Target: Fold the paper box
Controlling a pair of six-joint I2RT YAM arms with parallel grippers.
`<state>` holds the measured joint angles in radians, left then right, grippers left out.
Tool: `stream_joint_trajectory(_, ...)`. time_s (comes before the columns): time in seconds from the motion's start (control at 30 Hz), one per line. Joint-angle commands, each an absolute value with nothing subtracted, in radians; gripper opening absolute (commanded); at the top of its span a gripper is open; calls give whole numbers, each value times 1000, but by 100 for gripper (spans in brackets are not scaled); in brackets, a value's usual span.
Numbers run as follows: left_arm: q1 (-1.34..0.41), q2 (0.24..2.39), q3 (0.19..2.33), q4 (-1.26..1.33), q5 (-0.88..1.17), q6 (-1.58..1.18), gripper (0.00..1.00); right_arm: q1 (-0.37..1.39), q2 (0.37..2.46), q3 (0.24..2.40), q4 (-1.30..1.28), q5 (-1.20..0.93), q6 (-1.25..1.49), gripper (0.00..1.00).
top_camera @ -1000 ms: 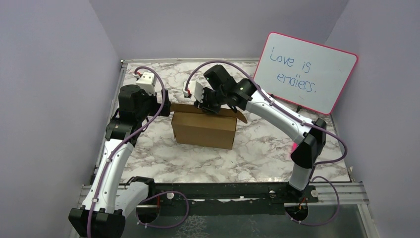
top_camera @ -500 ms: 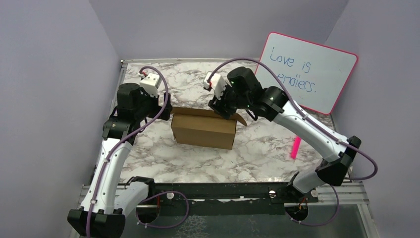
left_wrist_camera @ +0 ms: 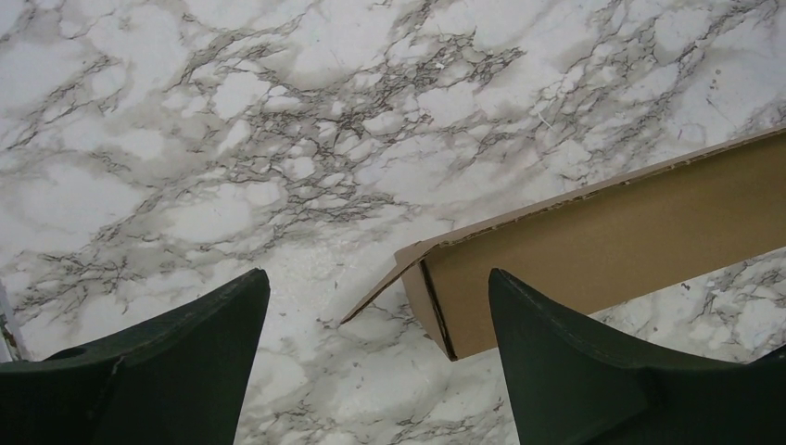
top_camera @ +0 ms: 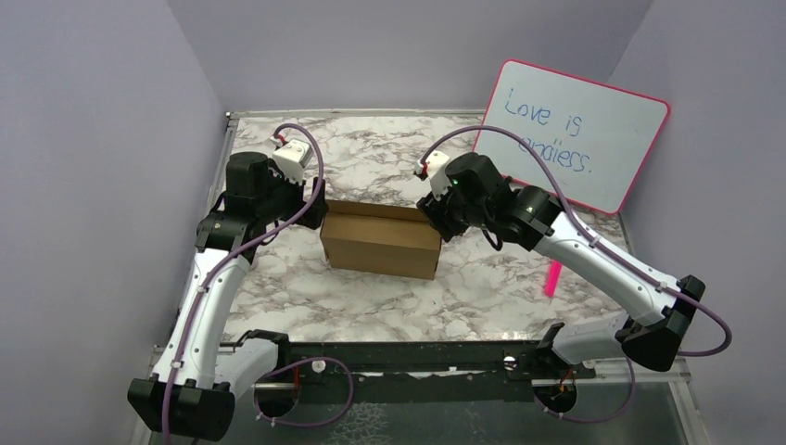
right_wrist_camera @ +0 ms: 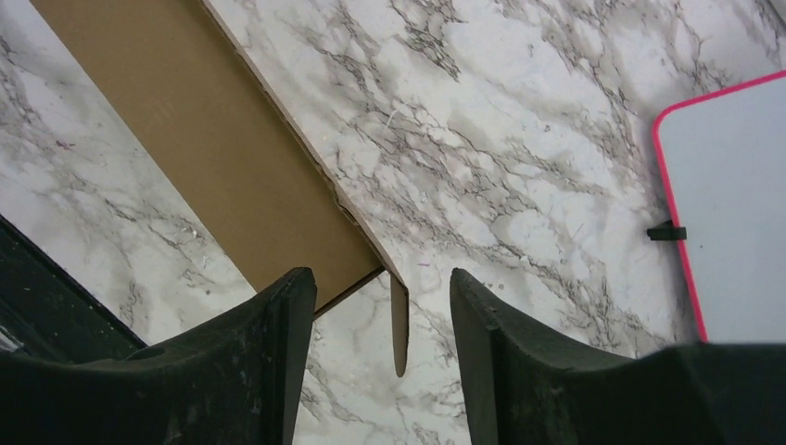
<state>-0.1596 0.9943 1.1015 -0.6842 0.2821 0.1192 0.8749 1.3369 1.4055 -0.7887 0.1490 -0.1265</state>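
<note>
The paper box (top_camera: pixel 380 243), plain brown cardboard, stands on the marble table with its lid down. My left gripper (top_camera: pixel 313 209) hovers open at the box's left end. In the left wrist view the box (left_wrist_camera: pixel 612 241) shows its corner, where a side flap (left_wrist_camera: pixel 385 283) sticks out between my left gripper's (left_wrist_camera: pixel 378 278) spread fingers, untouched. My right gripper (top_camera: pixel 441 221) is open at the right end. The right wrist view shows the box (right_wrist_camera: pixel 232 158) and a narrow flap (right_wrist_camera: pixel 399 324) hanging between my right gripper's (right_wrist_camera: pixel 380 274) fingers, with a gap on each side.
A pink-rimmed whiteboard (top_camera: pixel 575 134) with blue writing leans against the back right wall; its edge (right_wrist_camera: pixel 732 213) shows in the right wrist view. A pink marker (top_camera: pixel 552 276) lies on the table right of the box. Purple walls close in the table.
My right arm has swung off the box's top to its right end, and its jaws have widened. The right flap that stuck out still sticks out. My left gripper has shifted slightly.
</note>
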Motion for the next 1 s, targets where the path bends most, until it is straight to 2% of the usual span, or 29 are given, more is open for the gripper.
stream_joint_trajectory(0.0, -167, 1007, 1135, -697, 321, 142, 85, 872, 1314, 1389, -821, 231, -44, 58)
stream_joint_trajectory(0.27, -173, 1049, 1155, -710, 359, 151, 71, 873, 1303, 1368, -858, 261, -10, 46)
stream_joint_trajectory(0.5, -185, 1045, 1149, -726, 315, 163, 63, 873, 1296, 1342, -872, 293, -4, 31)
stream_joint_trajectory(0.73, -192, 1045, 1152, -737, 322, 169, 43, 873, 1298, 1343, -845, 320, -14, 14)
stream_joint_trajectory(0.97, -199, 1036, 1141, -742, 317, 175, 33, 873, 1310, 1340, -824, 338, -29, 9)
